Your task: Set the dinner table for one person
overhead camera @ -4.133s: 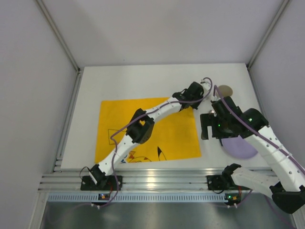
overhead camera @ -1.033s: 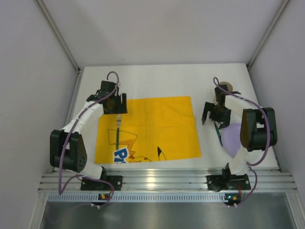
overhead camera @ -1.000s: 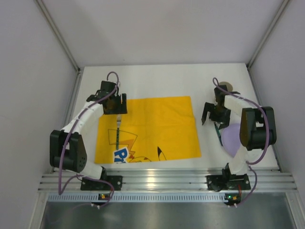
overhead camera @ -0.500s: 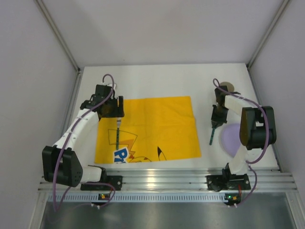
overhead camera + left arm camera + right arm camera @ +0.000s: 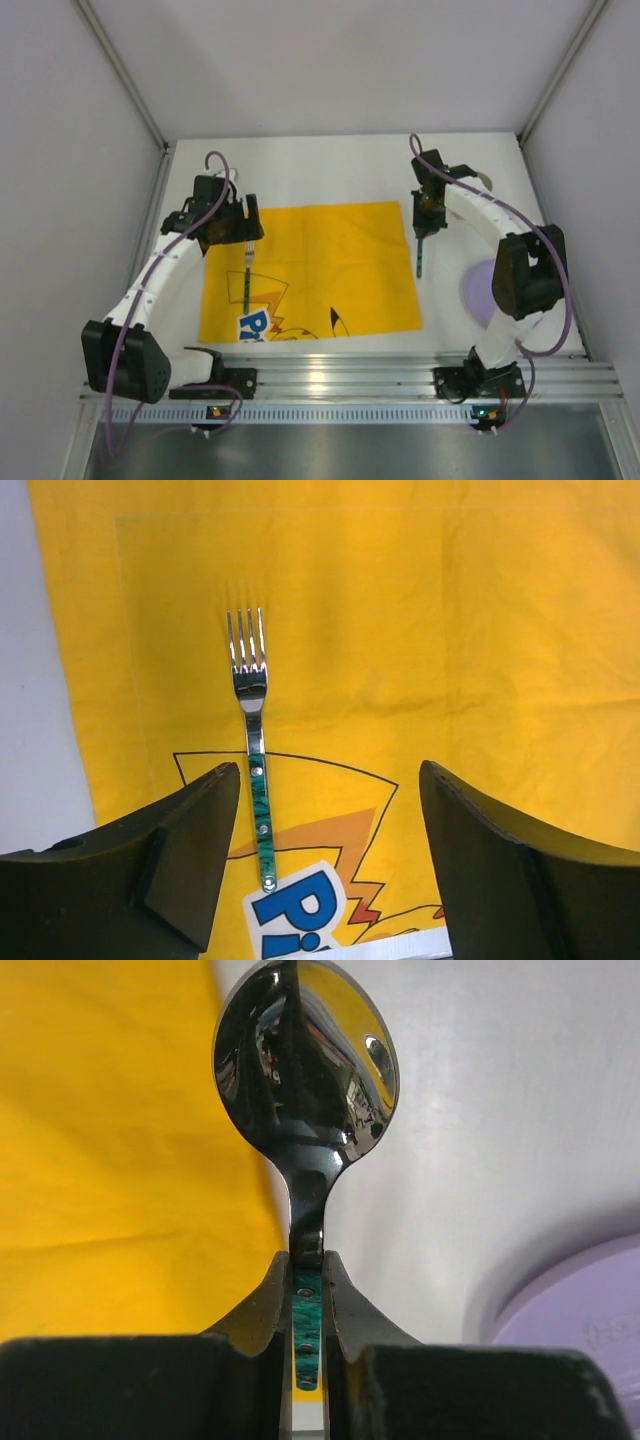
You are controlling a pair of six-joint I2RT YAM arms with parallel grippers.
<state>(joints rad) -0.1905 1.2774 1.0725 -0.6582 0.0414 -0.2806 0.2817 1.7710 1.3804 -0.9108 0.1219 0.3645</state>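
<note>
Clamping spoon (image 5: 305,1080) handle: right pincer (image 5: 307,1265); left pincer (image 5: 328,780) spread wide above fork (image 5: 254,750).

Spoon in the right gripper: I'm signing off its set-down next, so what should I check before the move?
1. Grip on the spoon: right gripper is shut on its handle. Ok.
2. Position: the spoon hangs at the right edge of the placemat. Ok.
3. Landing strip: the table is bare between the placemat and the purple plate. Ok.
4. Fork: it lies flat on the placemat's left side, with the left gripper open above it. Ok.
5. Spoon's height above the table: cannot tell.
6. Plate on the placemat: not ok, it lies on the table to the right.
</note>
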